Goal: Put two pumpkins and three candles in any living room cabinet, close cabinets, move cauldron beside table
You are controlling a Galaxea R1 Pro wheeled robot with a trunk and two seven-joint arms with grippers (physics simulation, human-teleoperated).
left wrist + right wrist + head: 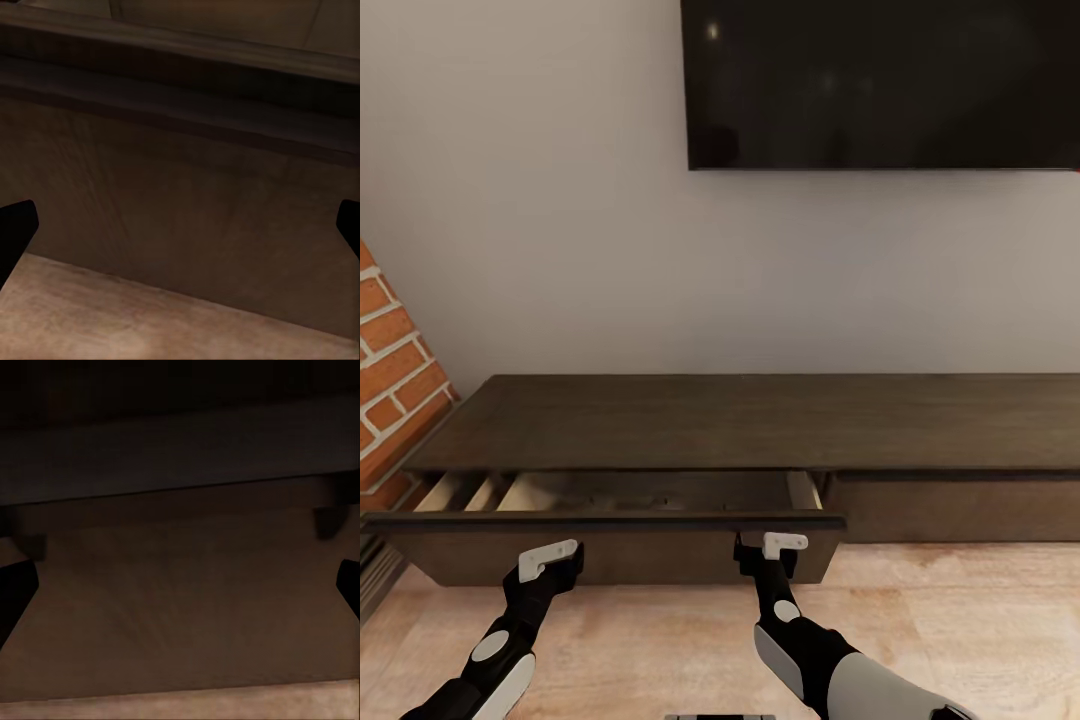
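Note:
The long dark-brown cabinet stands against the wall, with its left drawer pulled out. The pale drawer interior lies in shadow, and I cannot tell what it holds. My left gripper hangs open just before the drawer front, near its left half. My right gripper is open too, close to the drawer front near its right end. Nothing sits between either pair of fingers. The pumpkins, candles and cauldron are out of view.
A black TV hangs on the wall above the cabinet. A brick wall closes in at the left, with a dark grille at its foot. The right drawer is closed. Light wood floor spreads below.

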